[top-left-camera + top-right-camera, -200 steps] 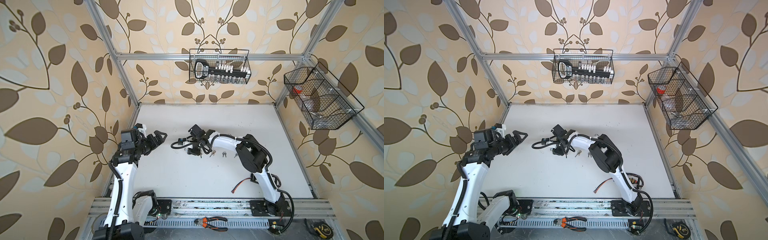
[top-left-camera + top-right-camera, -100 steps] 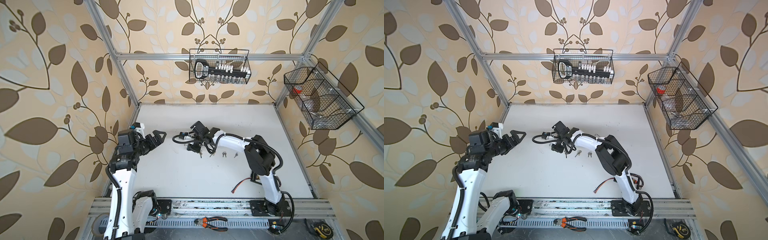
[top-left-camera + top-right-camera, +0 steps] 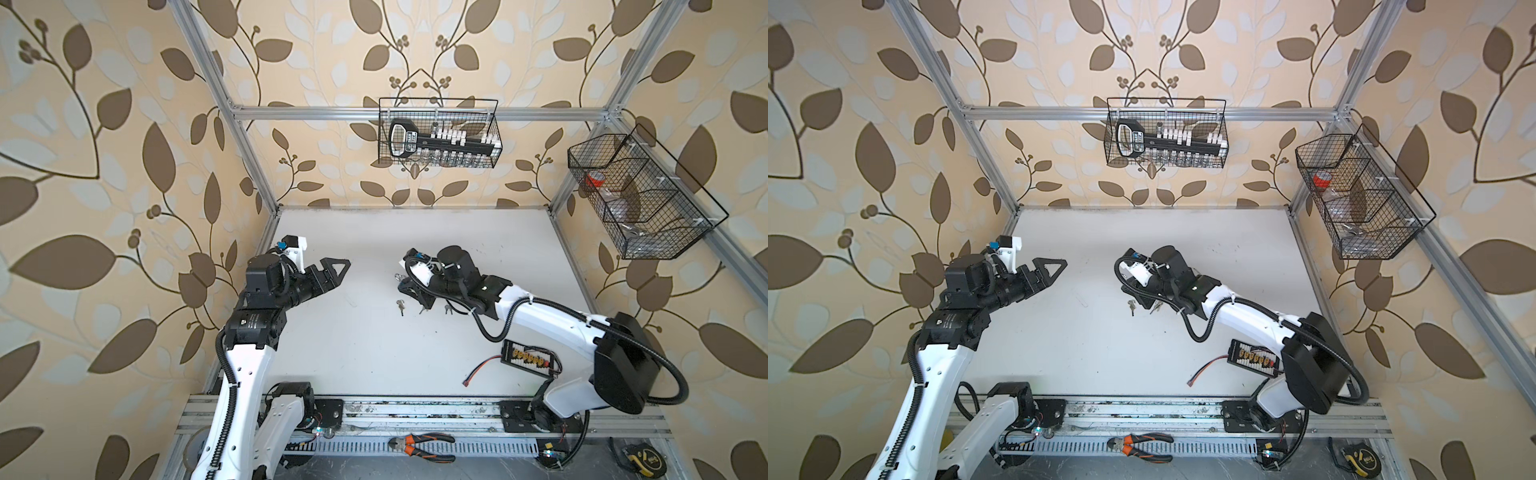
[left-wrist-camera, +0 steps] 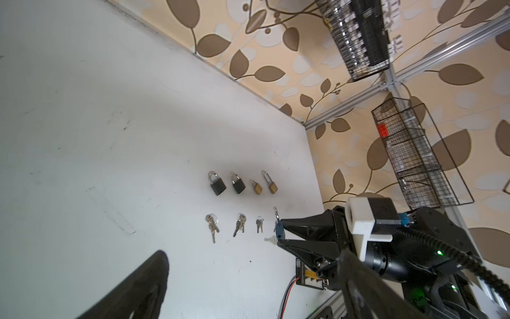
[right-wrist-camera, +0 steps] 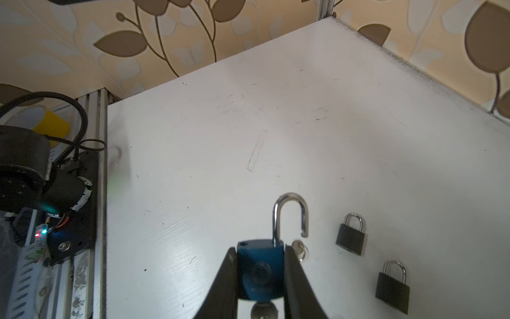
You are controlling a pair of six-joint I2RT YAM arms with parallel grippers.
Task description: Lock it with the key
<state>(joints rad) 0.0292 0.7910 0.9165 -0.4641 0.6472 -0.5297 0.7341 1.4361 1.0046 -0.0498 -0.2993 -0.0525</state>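
Right gripper: the right gripper (image 5: 259, 250) was clamped on the body of the blue padlock (image 5: 260, 265), one finger on each narrow side.
Blue padlock: it was held over the middle of the worktop (image 3: 374, 353). It was clear of the surface.
Shackle: the shackle (image 5: 289, 201) stood sprung open, its free end out of the body.
Key: a key (image 5: 263, 310) appeared to sit in the keyway at the bottom of the body.
Left gripper: the left gripper (image 3: 332, 272) hung released and empty, between the left edge and the middle.
Change: over the last second the right arm (image 3: 552, 328) had drawn its elbow back toward the near right corner. That carried the padlock slightly rightward, and the left gripper had edged in from the left edge.
Meaning: the padlock looked presented for the free gripper, and nothing was locked yet. Pressing the shackle home and turning the key probably remained.
Others: two black padlocks (image 4: 218, 186), two brass padlocks (image 4: 257, 188) and four key bunches (image 4: 212, 223) lay in rows, untouched.
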